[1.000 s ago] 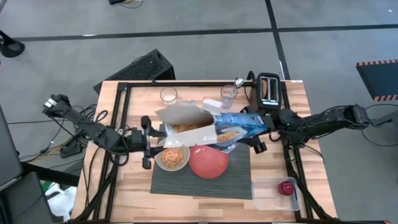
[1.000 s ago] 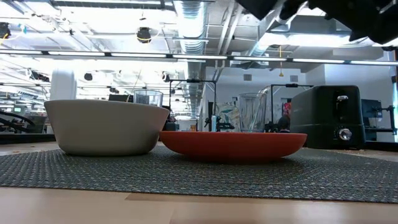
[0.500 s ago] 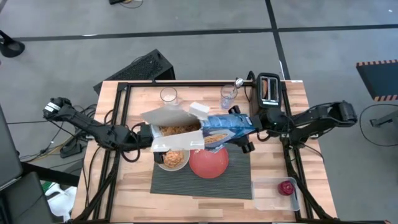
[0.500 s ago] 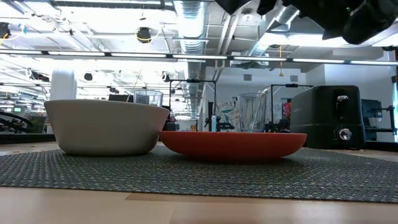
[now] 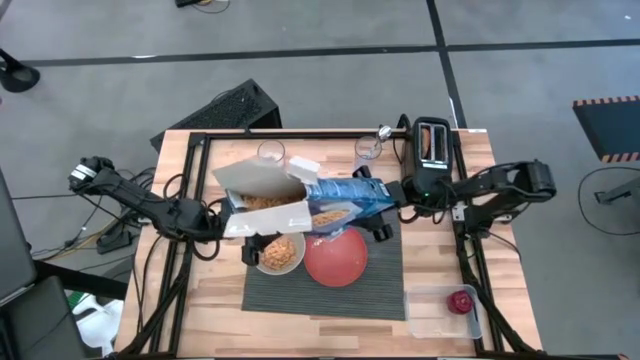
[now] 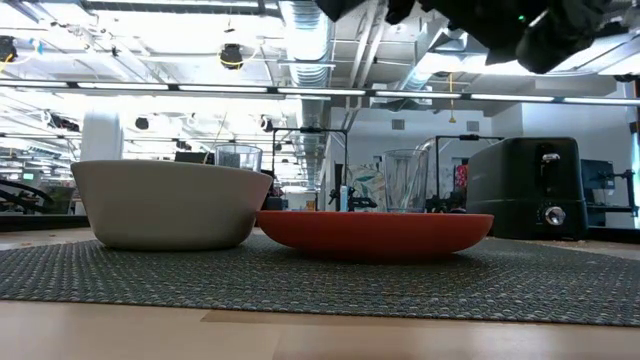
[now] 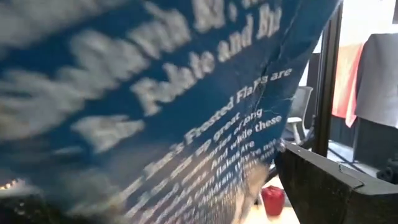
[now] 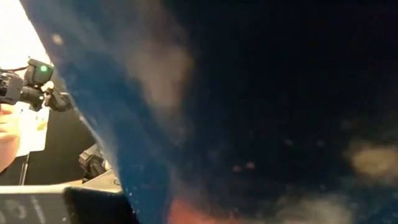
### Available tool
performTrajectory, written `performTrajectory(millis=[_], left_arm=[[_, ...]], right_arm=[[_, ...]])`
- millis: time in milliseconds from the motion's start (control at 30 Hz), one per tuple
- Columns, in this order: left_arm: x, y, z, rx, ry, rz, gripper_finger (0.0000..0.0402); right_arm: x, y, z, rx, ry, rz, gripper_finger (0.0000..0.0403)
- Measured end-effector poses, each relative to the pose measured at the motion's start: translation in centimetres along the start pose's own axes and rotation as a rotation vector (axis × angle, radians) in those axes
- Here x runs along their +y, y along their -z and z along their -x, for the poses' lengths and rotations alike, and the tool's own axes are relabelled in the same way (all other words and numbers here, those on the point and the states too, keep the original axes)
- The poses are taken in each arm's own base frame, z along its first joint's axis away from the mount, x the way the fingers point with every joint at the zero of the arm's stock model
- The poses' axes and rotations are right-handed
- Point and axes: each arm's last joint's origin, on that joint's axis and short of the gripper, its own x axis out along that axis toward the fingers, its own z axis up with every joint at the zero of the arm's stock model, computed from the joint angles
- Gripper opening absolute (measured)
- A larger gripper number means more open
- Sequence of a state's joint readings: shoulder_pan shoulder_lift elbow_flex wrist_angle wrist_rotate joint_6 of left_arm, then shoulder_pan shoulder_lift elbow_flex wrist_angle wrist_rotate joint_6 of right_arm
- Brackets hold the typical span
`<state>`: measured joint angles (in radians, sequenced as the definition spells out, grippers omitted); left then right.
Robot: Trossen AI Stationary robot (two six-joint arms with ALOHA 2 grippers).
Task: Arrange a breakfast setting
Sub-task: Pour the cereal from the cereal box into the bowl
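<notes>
I read the high view first. A blue cereal box [image 5: 320, 205] lies on its side above the table, its open flaps at frame centre-left, with cereal visible inside the opening. The right gripper [image 5: 392, 207] sits at the box's right end, clamped on it, with one finger showing above and one below the box. The left gripper [image 5: 232, 222] sits at the flap end, left of centre; one finger shows below the flap and the box covers the other, so I cannot tell whether they are open or closed on anything.

The dark grey placemat [image 5: 330, 293] lies in the lower centre of the wooden table [image 5: 440, 260]. On it, the pale grey bowl [image 5: 278, 254] holds cereal and sits directly below the box opening. The red-orange plate [image 5: 336, 259] sits just to the right of the bowl. In the low view, the bowl [image 6: 165, 203] and plate [image 6: 375, 232] stand side by side on the placemat [image 6: 320, 285], rims very close; I cannot tell whether they touch.

A small red item [image 5: 460, 300] rests in a clear tray [image 5: 425, 312] at the lower right corner of the table, well apart from the placemat.

Along the top edge of the table stand the black toaster [image 5: 432, 146], one clear glass [image 5: 270, 153] at upper left and a second glass [image 5: 367, 153] just left of the toaster, with a metal utensil in it.

The left wrist view is filled by the box's printed blue panel [image 7: 186, 106].
</notes>
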<state>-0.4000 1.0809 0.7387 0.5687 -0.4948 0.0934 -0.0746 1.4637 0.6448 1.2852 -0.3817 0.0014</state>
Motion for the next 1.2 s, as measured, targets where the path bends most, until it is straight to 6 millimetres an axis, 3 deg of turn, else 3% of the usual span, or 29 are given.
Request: performTrajectory(millis=[233, 400, 467, 600, 733, 967, 1200], left_arm=[[0.3, -0.3, 0.0, -0.014, -0.112, -0.024, 0.0273], [0.3, -0.2, 0.1, -0.008, -0.130, -0.048, 0.0201], [0.3, -0.3, 0.1, -0.009, -0.129, -0.057, 0.0174], [0.4, -0.2, 0.1, -0.001, -0.133, -0.074, 0.0168], [0.3, -0.4, 0.3, 0.001, -0.153, -0.091, 0.0166], [-0.2, -1.9, 2.7, 0.019, -0.190, -0.112, 0.0164], [1.1, -3.5, 5.3, 0.054, -0.328, -0.101, 0.0160]], right_arm=[[-0.7, 1.5, -1.9, 0.018, 0.023, -0.007, 0.0283], [-0.8, 1.9, -2.4, 0.020, 0.016, -0.026, 0.0283], [-0.8, 1.8, -2.4, 0.021, 0.016, -0.036, 0.0303], [-0.8, 1.7, -2.4, 0.027, 0.015, -0.044, 0.0374], [-0.8, 1.8, -2.4, 0.041, 0.013, -0.051, 0.0383], [-1.0, 0.1, -1.2, 0.210, 0.021, -0.068, 0.0365], [-0.8, -2.2, 0.4, 0.365, 0.039, -0.048, 0.0365]])
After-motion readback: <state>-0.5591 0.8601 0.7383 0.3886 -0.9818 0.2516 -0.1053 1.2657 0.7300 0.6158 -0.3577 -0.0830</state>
